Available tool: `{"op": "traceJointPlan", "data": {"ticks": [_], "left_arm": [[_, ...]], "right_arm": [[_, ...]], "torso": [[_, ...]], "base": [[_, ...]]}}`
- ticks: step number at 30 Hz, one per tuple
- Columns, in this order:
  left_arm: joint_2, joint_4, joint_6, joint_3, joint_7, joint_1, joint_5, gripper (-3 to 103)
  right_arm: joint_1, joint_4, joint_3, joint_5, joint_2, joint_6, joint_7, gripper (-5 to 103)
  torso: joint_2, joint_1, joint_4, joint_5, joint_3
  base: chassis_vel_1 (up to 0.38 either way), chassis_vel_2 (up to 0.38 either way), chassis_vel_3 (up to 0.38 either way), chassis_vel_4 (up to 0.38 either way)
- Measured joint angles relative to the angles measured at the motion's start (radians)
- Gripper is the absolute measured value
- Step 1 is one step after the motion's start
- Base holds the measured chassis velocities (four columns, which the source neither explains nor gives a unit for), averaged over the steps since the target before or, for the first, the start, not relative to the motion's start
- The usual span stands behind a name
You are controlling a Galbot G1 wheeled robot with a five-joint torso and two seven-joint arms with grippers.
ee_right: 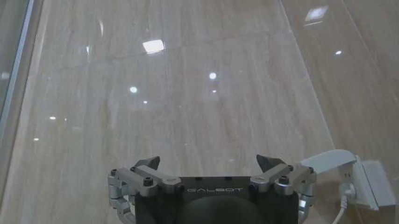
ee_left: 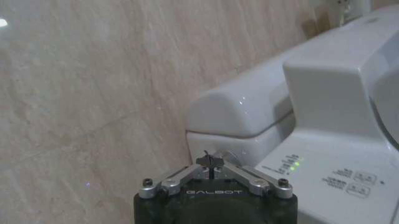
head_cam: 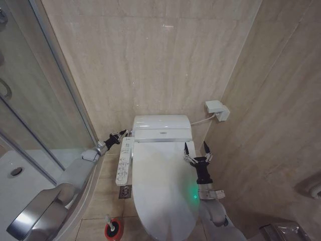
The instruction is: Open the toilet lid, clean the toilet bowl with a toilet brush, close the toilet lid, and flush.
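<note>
Head view: toilet lid (head_cam: 163,186) down.
Left hand (head_cam: 122,134): pinched closed, ten o'clock of lid.
Right hand (head_cam: 196,148): spread wide, empty, two o'clock.

The left gripper (head_cam: 122,134) is sitting fingers together in the narrow gap between the tiled wall (head_cam: 150,60) and the tank's (head_cam: 161,126) left corner, the side control panel (head_cam: 124,161) crowding it just below. The right gripper (head_cam: 196,149), spread wide, is hovering over the closed toilet lid (head_cam: 160,186), with open air ahead. The side wall (head_cam: 271,125) and wall socket (head_cam: 217,110) are hemming in its right.
</note>
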Motion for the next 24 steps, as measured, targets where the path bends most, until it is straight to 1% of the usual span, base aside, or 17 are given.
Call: {"op": "traceJointPlan", "data": {"ticks": [7, 11, 16, 18, 24], "left_arm": [[-0.002, 0.017, 0.004, 0.032, 0.000, -0.015, 0.028, 0], [-0.002, 0.022, 0.005, 0.050, 0.000, -0.020, 0.039, 0], [-0.005, 0.026, 0.008, 0.054, -0.004, -0.021, 0.057, 0], [-0.007, 0.030, 0.011, 0.054, -0.009, -0.021, 0.068, 0], [-0.017, 0.040, 0.018, 0.051, -0.023, -0.017, 0.081, 0]], "right_arm": [[-0.003, 0.000, 0.004, 0.001, 0.000, 0.003, 0.000, 100], [-0.003, 0.000, 0.004, 0.001, 0.005, 0.003, 0.000, 100], [-0.003, 0.000, 0.003, 0.001, 0.008, 0.003, 0.000, 100], [-0.004, 0.000, 0.003, 0.001, 0.008, 0.003, 0.000, 100], [-0.004, 0.000, 0.003, 0.001, 0.007, 0.003, 0.000, 100]], "torso": [[0.000, 0.000, 0.0000, 0.0000, 0.000], [0.000, 0.000, 0.0004, 0.0003, 0.000], [0.000, 0.000, 0.0007, 0.0005, 0.000], [0.000, 0.000, 0.0003, 0.0003, 0.000], [0.000, 0.000, 0.0003, 0.0003, 0.000]], "base": [[0.000, 0.000, 0.000, 0.000], [0.000, 0.000, 0.000, 0.000], [0.000, 0.000, 0.000, 0.000], [0.000, 0.000, 0.000, 0.000], [0.000, 0.000, 0.000, 0.000]]}}
